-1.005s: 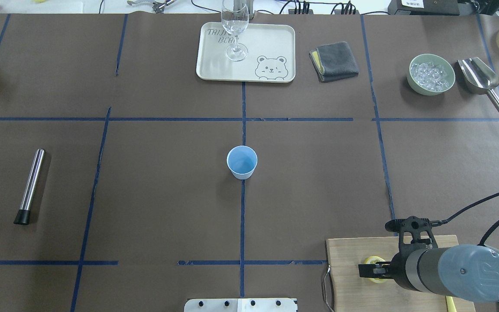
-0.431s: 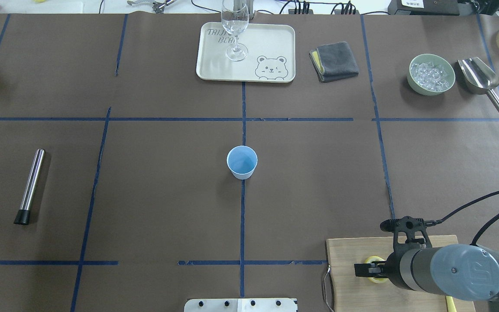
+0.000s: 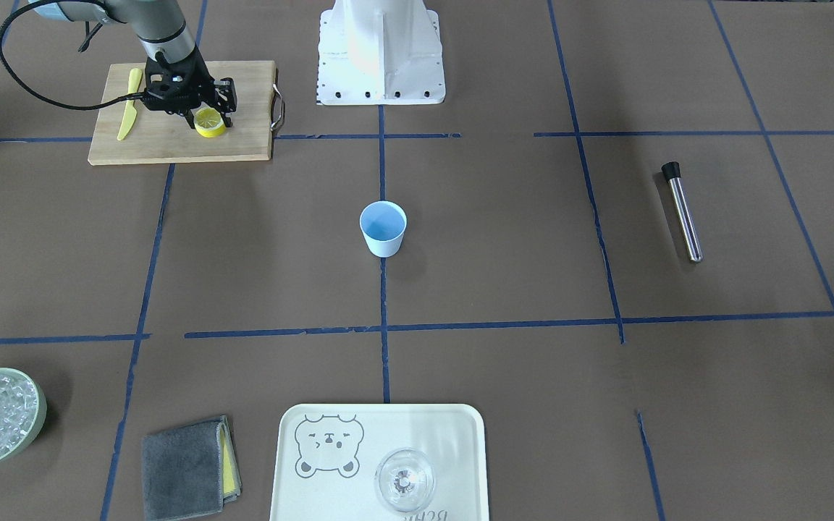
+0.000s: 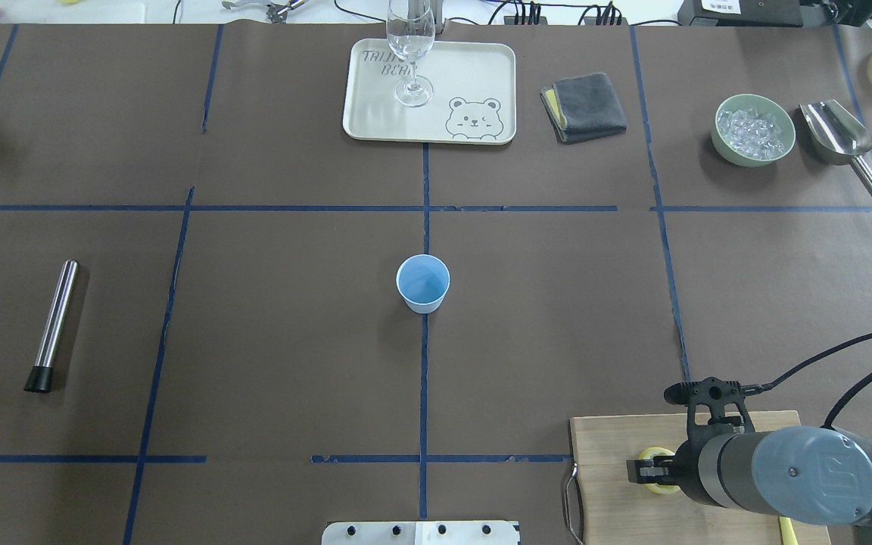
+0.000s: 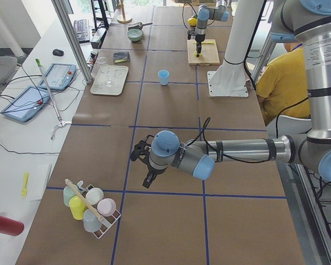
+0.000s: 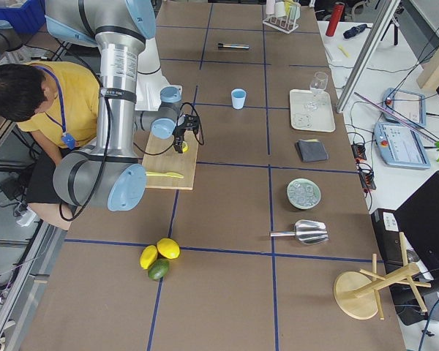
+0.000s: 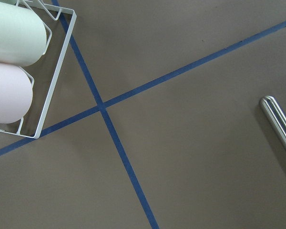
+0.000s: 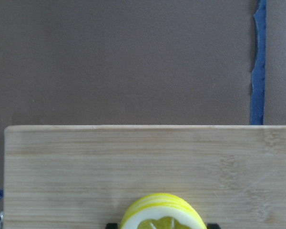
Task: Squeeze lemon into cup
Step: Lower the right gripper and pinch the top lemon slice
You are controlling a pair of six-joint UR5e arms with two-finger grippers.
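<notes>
Desk (image 3: 533, 217) carries cutting board (image 3: 171, 148) on the robot's right, right pincer (image 3: 211, 117) low over it, cup (image 3: 383, 228) well apart at centre, lemon (image 3: 210, 127) on the board between the jaws, whole from the front, half-hidden overhead; clamping not determinable.

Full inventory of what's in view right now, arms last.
lemon: 1 piece, yellow, on the cutting board
cup: 1, pale blue, table centre
cutting board: 1, wood, robot's near right
knife: 1, yellow, on the board
tray: 1, cream, far centre
glass: 1, clear, on the tray
cloth: 1, grey, beside the tray
bowl: 1, green, holding ice, far right
scoop: 1, metal, beside the bowl
rod: 1, silver, black tip, left side
whole citrus: 3, two yellow, one green, right end
rack: 1, white wire, left end
person: 1, yellow shirt, by robot base
right gripper: 1, black, closing around the lemon
left gripper: 1, black, over table near rack
</notes>
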